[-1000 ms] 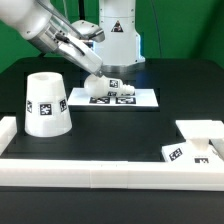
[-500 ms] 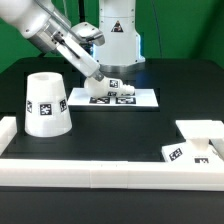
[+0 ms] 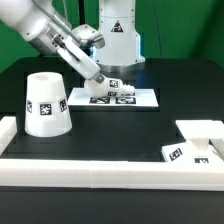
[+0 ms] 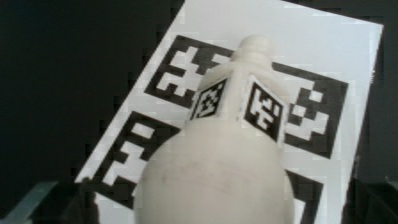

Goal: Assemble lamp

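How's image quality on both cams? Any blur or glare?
Exterior view: evenly lit, sharp enough; the shade casts only a soft shadow on the black table. Wrist view: the bulb fills the lower middle of the frame, soft but not overexposed; the marker board tags behind it look clear enough.

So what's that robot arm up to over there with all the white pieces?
It is putting a lamp together from loose parts. Right now its gripper, jaws open, is down over the bulb, which lies on the marker board at the back of the table; it has not closed on it yet. The shade stands apart on the exterior view's left, and the square base sits at the right.
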Robot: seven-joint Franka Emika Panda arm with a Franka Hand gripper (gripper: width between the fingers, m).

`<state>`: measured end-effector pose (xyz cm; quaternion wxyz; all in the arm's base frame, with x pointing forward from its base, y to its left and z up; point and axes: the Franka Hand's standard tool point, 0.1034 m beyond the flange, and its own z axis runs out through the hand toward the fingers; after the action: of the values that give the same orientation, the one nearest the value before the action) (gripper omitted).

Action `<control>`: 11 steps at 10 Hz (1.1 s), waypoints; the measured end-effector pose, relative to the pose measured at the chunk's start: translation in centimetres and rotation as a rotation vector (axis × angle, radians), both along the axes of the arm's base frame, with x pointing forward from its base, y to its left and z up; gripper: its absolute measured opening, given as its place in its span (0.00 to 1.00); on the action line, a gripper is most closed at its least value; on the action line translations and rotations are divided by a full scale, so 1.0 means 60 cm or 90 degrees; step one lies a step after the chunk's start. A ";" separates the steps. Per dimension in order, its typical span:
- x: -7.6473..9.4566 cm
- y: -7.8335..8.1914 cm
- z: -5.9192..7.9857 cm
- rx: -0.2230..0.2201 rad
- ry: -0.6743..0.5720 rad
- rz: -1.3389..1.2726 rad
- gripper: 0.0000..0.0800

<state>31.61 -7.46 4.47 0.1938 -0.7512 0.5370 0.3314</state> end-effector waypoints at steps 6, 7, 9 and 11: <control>-0.011 0.013 -0.034 -0.003 0.026 0.020 0.87; -0.012 0.013 -0.035 -0.003 0.027 0.021 0.87; -0.013 0.013 -0.037 -0.001 0.030 0.022 0.71; -0.013 0.013 -0.037 -0.001 0.030 0.022 0.72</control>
<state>30.83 -6.69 2.23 0.1745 -0.7526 0.5284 0.3519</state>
